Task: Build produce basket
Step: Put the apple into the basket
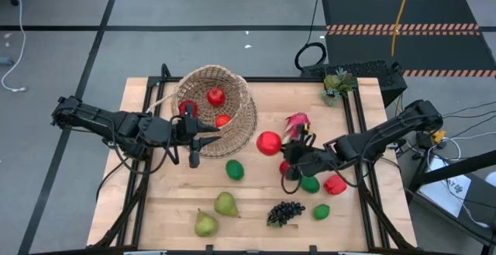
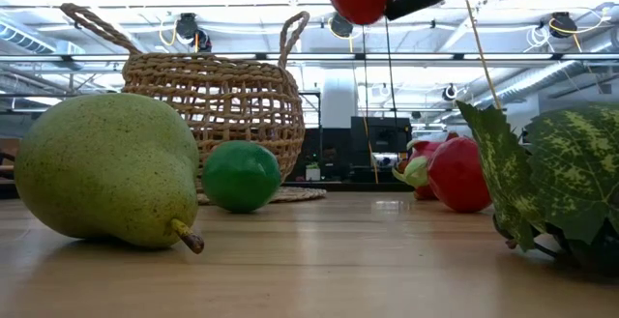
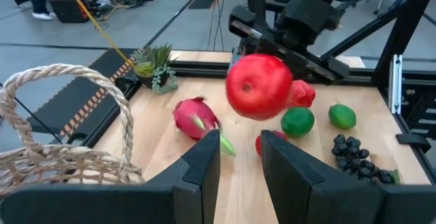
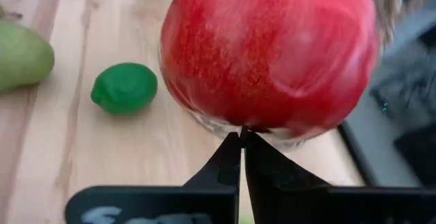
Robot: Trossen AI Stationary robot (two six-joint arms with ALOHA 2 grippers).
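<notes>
The basket on the desk holds three red fruits, while the pinched-shut right gripper lifts a red apple beside it; the left gripper, slightly parted, holds nothing.

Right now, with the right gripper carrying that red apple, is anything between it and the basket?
Nothing visible blocks it. The right gripper holds the red apple above the table, just beside the basket. The left gripper sits at the basket's near side, off the apple's path.

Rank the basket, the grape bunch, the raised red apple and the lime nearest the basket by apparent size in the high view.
1. basket
2. grape bunch
3. red apple, though raised nearer the camera, so unsure
4. lime, nearly alike
</notes>
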